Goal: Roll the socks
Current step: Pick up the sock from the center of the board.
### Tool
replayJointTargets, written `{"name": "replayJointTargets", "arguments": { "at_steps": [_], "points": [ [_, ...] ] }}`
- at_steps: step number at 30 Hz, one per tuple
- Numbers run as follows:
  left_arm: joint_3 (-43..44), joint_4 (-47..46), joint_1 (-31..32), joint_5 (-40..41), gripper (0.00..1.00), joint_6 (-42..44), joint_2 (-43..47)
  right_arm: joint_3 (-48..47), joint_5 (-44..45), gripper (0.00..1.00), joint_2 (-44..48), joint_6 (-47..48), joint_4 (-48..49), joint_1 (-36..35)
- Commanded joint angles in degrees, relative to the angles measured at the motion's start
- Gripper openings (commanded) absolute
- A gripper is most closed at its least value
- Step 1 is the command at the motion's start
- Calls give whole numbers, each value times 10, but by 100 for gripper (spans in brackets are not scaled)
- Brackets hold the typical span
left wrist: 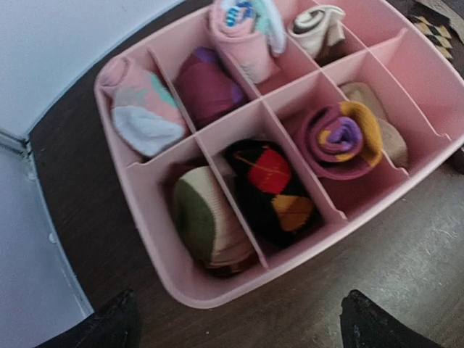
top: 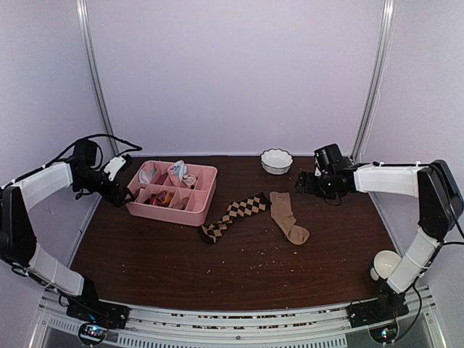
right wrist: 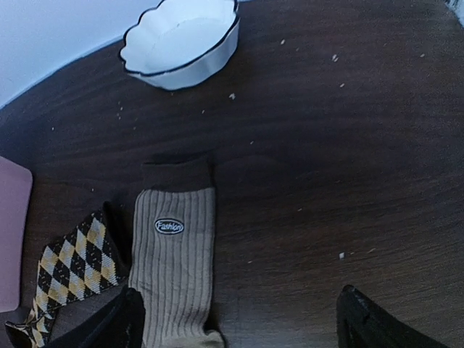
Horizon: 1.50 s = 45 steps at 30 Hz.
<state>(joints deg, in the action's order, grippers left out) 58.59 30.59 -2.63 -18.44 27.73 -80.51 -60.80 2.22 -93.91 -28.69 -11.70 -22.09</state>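
Note:
The dark brown argyle sock point(top: 233, 216) lies flat at mid-table; its cuff end shows in the right wrist view point(right wrist: 69, 264). The tan ribbed sock point(top: 288, 216) lies just right of it, with a brown cuff and a "Fashion" label point(right wrist: 174, 268). My left gripper point(top: 123, 194) is open and empty, hovering at the left end of the pink tray point(left wrist: 239, 322). My right gripper point(top: 303, 183) is open and empty, above the table right of the tan sock's cuff point(right wrist: 239, 322).
A pink divided tray point(top: 204, 176) holding several rolled sock bundles stands at the back left; it fills the left wrist view point(left wrist: 141, 210). A white scalloped bowl point(top: 276, 161) sits at the back centre, also in the right wrist view point(right wrist: 181, 36). A white round object point(top: 386, 262) sits beside the right arm's base.

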Motion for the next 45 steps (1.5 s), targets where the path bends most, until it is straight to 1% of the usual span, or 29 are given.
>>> {"name": "replayJointTargets", "arguments": {
  "at_steps": [1,7,10,13,17,20,22,24,26,33,38,41,45],
  "points": [
    [27,99,39,-36,98,71,-19,-36,-53,88,-55,-53,-20,-16],
    [48,131,64,-38,98,74,-42,-56,-80,74,-124,-76,2,-30],
    [53,153,72,-47,98,78,-50,-63,-103,64,-153,-90,16,-31],
    [43,160,90,-41,98,85,-52,-70,-119,53,-172,-101,26,-31],
    [31,161,121,-29,98,87,-55,-75,-152,45,-191,-119,50,-33],
    [37,169,139,-32,98,83,-60,-79,-168,36,-197,-130,60,-34],
    [48,180,148,-34,98,83,-65,-78,-178,28,-195,-137,71,-35],
    [63,193,156,-37,98,82,-71,-79,-186,15,-190,-140,75,-34],
    [77,197,161,-43,98,77,-74,-77,-190,0,-177,-138,77,-35],
    [131,212,186,-92,98,55,-87,-67,-174,0,-99,-89,80,-37],
    [207,244,200,-111,98,31,-127,-63,-163,0,-35,-44,76,-45],
    [256,261,200,-127,98,20,-153,-71,-134,0,-7,6,48,-63],
    [287,269,200,-132,98,11,-168,-83,-86,0,17,100,1,-113]
  ]
}}
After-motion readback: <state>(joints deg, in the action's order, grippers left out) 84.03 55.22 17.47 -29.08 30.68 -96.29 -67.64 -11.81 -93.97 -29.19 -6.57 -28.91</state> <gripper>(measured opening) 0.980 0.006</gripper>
